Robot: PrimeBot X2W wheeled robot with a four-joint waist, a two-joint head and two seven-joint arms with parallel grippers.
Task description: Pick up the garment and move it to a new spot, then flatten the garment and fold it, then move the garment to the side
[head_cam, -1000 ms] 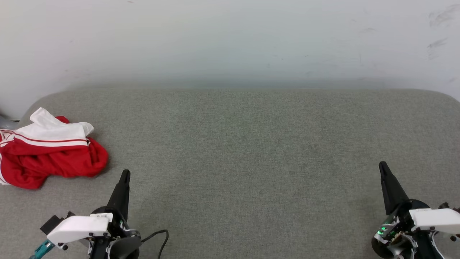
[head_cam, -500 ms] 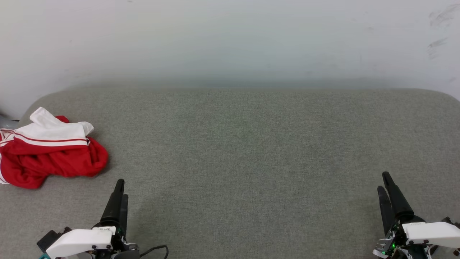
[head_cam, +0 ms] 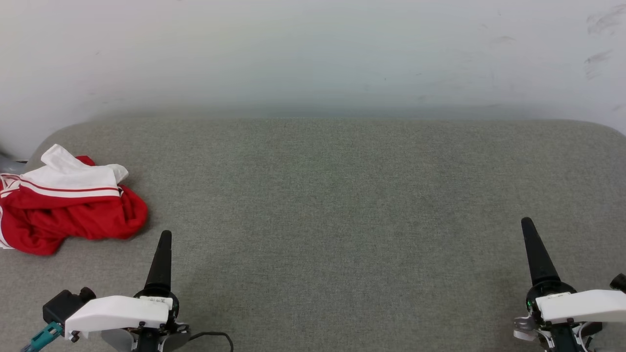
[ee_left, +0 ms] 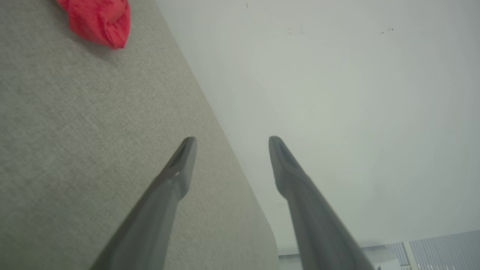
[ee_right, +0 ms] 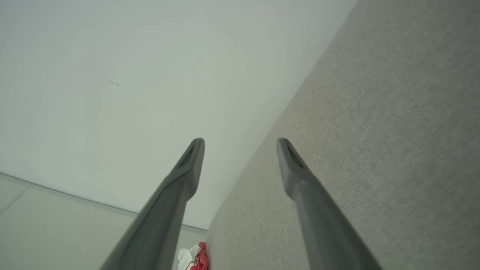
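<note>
Red garment (head_cam: 73,210) crumpled on table (head_cam: 342,195), ahead-left of left end effector (ee_left: 232,140), well apart from right end effector (ee_right: 240,140) | both spread wide, empty | progress: nothing done; pickup, move, flatten, fold, set-aside all remain

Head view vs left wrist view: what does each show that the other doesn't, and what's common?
Head view adds: the right gripper at lower right, and a white sleeve with red-striped trim.
Left wrist view adds: the left gripper seen along its length with its two fingers spread apart, and a ribbed grey panel past the table's rounded end.
Both: the crumpled red jersey, the grey fabric table, the white wall, and the left gripper itself.
</note>
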